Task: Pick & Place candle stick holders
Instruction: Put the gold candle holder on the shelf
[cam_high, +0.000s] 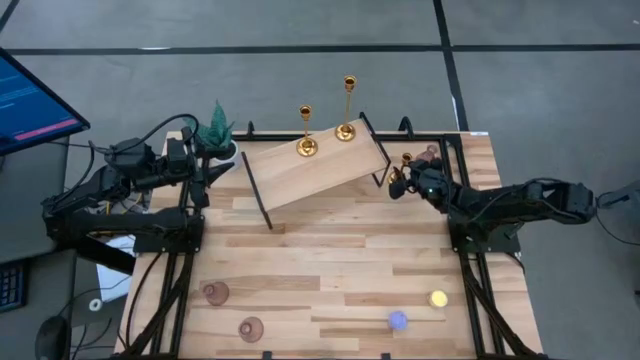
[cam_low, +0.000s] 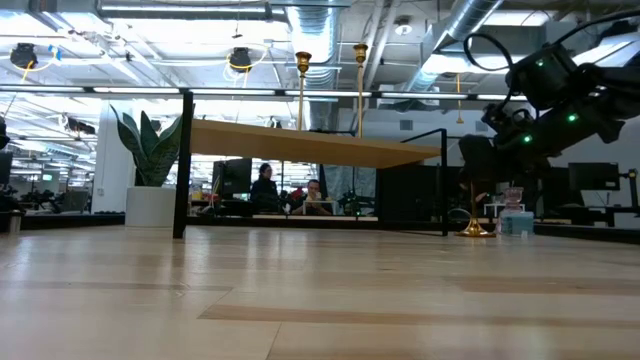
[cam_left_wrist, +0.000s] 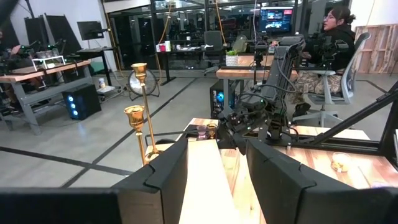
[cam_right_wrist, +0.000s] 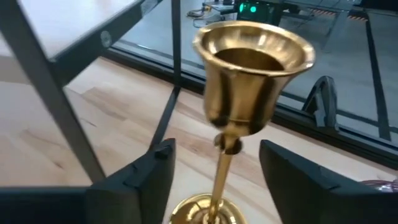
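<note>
Two gold candlesticks stand by their round bases on a raised wooden shelf at the table's far middle. A shorter gold candlestick stands on the table right of the shelf, beside one pink holder. Two more pink holders sit near the front left. My right gripper is open, and in its wrist view its fingers stand on either side of the short candlestick's stem without touching. My left gripper is open by the shelf's left end.
A green potted plant stands at the far left by my left gripper. A blue light and a yellow light lie near the front right. The shelf's black legs rise close to the short candlestick. People sit beyond the table.
</note>
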